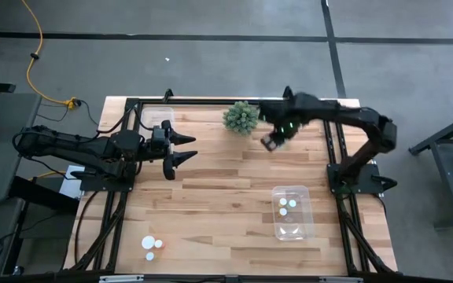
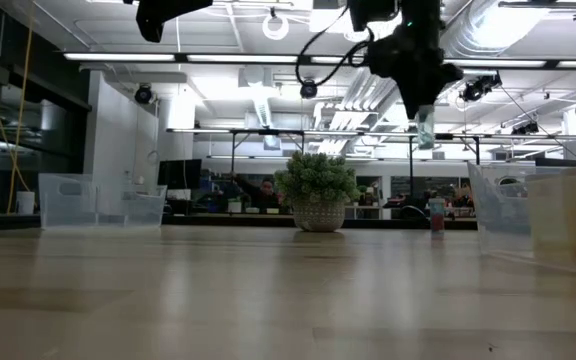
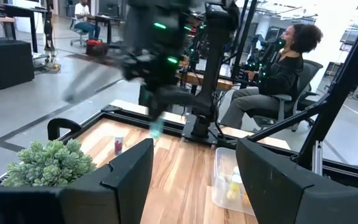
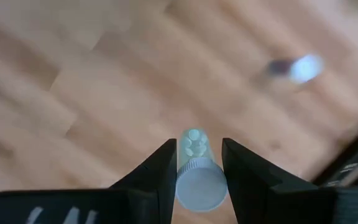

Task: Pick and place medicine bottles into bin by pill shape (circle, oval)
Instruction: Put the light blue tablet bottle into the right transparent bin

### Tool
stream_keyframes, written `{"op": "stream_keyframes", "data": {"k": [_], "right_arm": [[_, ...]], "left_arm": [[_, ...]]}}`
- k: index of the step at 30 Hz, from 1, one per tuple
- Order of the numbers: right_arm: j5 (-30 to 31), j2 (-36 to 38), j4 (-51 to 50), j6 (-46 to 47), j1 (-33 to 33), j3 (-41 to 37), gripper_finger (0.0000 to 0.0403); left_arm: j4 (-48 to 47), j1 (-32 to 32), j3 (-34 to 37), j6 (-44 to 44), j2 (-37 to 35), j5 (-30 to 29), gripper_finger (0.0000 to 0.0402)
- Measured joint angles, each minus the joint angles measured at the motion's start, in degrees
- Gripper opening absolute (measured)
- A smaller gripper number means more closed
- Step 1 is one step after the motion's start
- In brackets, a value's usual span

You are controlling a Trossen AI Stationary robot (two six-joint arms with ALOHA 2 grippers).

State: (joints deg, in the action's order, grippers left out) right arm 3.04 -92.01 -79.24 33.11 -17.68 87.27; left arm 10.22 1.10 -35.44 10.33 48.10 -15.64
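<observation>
My right gripper (image 1: 272,142) hangs above the table's far middle, just right of the plant, pointing down and shut on a clear medicine bottle (image 4: 194,163) with a white cap and round pills inside. This bottle also shows in the low view (image 2: 425,128). Another small bottle (image 2: 436,215) stands upright on its base on the table below and beyond it. A few white-capped bottles (image 1: 152,245) stand at the near left. My left gripper (image 1: 189,149) waits open at the left, held level, with nothing between its fingers (image 3: 129,177). My right gripper pinches the bottle between its two fingers (image 4: 160,174), on the body's sides just under the white cap (image 4: 199,185). The fingers point down from above and run along the bottle. It hangs upright, cap up, its body (image 2: 425,130) below the fingertips, lifted clear of the table.
A spiky green plant in a pot (image 1: 241,118) stands at the far middle. A clear bin (image 1: 301,228) at the near right holds white-capped bottles; another clear bin (image 1: 154,116) sits at the far left. A person sits beyond the table (image 3: 278,68).
</observation>
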Motion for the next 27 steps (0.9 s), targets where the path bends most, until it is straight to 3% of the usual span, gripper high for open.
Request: {"op": "stream_keyframes", "data": {"k": [8,14,21,27], "right_arm": [[-3.2,9.4,6.2,12.6,18.4,-12.9,0.0108],[-5.3,12.9,13.1,18.9,33.5,-14.7,0.0108],[-5.5,10.9,17.2,29.1,46.8,-14.7,0.0108],[-2.9,4.2,14.4,35.0,52.4,-14.7,0.0108]], "left_arm": [[-0.1,0.0,0.0,0.0,0.0,0.0,0.0217],[-0.1,0.0,0.0,0.1,0.0,0.0,0.0217],[0.1,0.0,0.0,0.1,0.0,-0.2,0.0217],[0.4,0.0,0.0,0.6,0.0,-1.6,0.0217]]}}
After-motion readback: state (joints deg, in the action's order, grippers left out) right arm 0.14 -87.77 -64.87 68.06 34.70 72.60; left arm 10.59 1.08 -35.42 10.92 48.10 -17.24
